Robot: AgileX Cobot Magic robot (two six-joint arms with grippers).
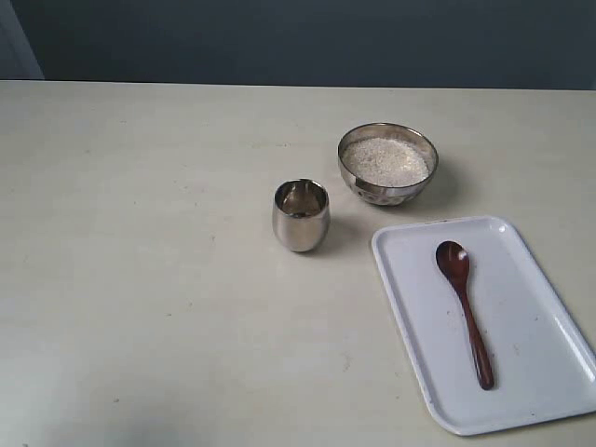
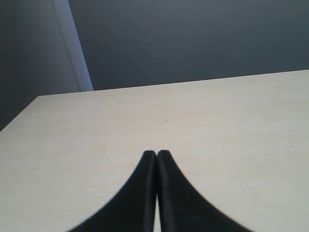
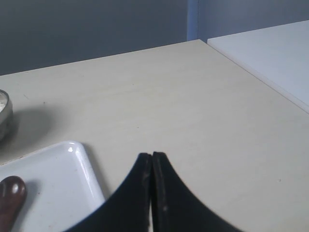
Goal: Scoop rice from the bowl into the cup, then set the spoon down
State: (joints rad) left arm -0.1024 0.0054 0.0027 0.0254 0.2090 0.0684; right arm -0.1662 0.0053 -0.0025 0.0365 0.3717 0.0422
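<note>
Left gripper (image 2: 156,155) pressed closed, holding nothing, over open matte cream table (image 2: 217,111). Right gripper (image 3: 152,157) likewise closed and empty, beside the rounded corner of the white tray (image 3: 53,179). The slim wooden spoon (image 1: 463,307) lies flat on it; shiny steel bowl (image 1: 386,193) of fine rice (image 1: 385,160) and egg-shaped cup (image 1: 301,223) stand near its far edge, apart

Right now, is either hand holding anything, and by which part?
Nothing is held. The left hand and the right hand are both shut on nothing, and the spoon lies untouched on the white tray.
</note>
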